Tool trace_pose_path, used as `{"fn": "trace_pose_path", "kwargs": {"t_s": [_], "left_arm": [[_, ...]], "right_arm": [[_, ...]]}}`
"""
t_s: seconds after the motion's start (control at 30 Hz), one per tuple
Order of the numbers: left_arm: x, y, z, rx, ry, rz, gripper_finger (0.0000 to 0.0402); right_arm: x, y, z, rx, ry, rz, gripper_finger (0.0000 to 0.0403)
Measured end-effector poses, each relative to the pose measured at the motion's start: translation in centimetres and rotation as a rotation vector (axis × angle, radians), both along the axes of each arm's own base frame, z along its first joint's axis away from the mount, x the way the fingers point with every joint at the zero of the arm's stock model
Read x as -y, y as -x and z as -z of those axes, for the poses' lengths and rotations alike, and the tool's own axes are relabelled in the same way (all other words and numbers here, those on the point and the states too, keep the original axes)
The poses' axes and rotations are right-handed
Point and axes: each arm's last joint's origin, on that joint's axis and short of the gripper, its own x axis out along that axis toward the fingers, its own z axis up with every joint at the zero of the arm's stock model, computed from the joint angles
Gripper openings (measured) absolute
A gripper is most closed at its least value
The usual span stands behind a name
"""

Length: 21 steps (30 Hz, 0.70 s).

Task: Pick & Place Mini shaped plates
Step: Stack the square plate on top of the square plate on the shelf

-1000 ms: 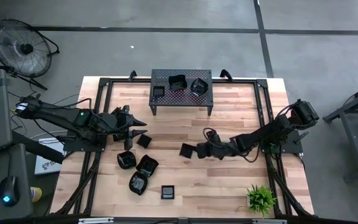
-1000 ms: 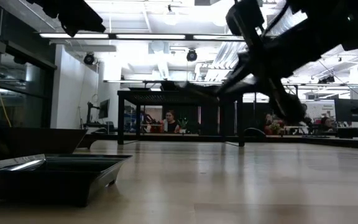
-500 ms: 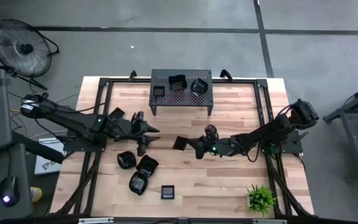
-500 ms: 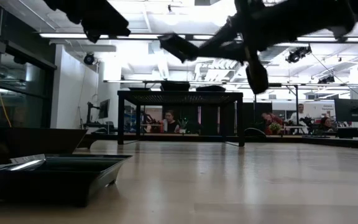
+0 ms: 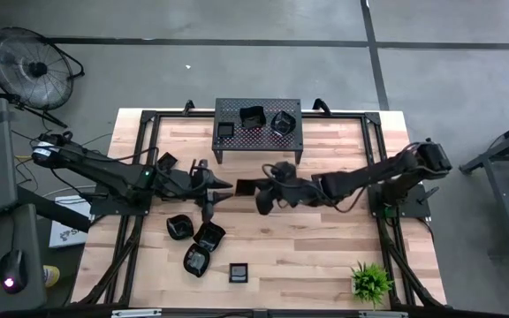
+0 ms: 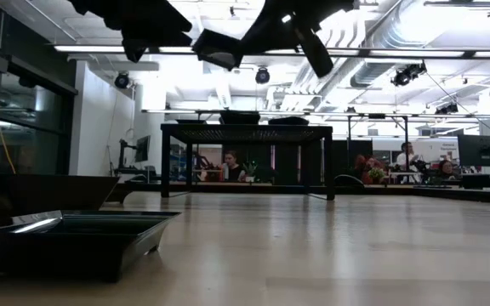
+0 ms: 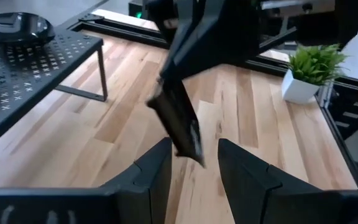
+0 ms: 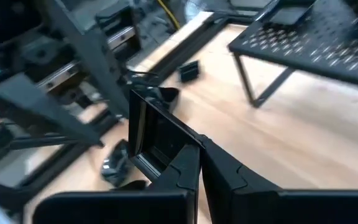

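Right gripper (image 5: 256,190) pinches a square plate (image 5: 245,187) above the table; left gripper (image 5: 220,189), beside it, gapes empty.

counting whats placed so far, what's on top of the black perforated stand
Three mini plates sit on the perforated stand: a small square plate, a larger square one and a rounded one. The tabletop under it is covered from above.

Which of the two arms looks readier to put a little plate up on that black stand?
The right. Its gripper already holds a plate in the air just in front of the stand. The left gripper is open and empty, facing that plate.
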Motion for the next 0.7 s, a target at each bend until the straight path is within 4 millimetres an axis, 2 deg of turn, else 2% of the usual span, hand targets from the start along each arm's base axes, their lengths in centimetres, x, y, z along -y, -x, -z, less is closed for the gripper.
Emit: {"fn": "trace_pose_path", "kwargs": {"t_s": [0.17,0.37,0.57,0.7], "left_arm": [[-0.2,0.0,-0.1,0.017,0.015,-0.064,0.0129],[-0.3,-0.1,-0.4,0.053,0.022,-0.120,0.0129],[-0.5,0.0,-0.5,0.077,0.040,-0.196,0.0129],[-0.5,-0.1,-0.6,0.097,0.078,-0.218,0.0129]], "right_arm": [[1.1,-0.6,-2.9,-0.045,0.056,0.013,0.0005],[1.9,-0.8,-5.3,-0.093,0.110,0.006,0.0005],[2.0,-0.8,-6.6,-0.107,0.143,0.003,0.0005],[2.0,-0.7,-6.5,-0.135,0.145,-0.002,0.0005]]}}
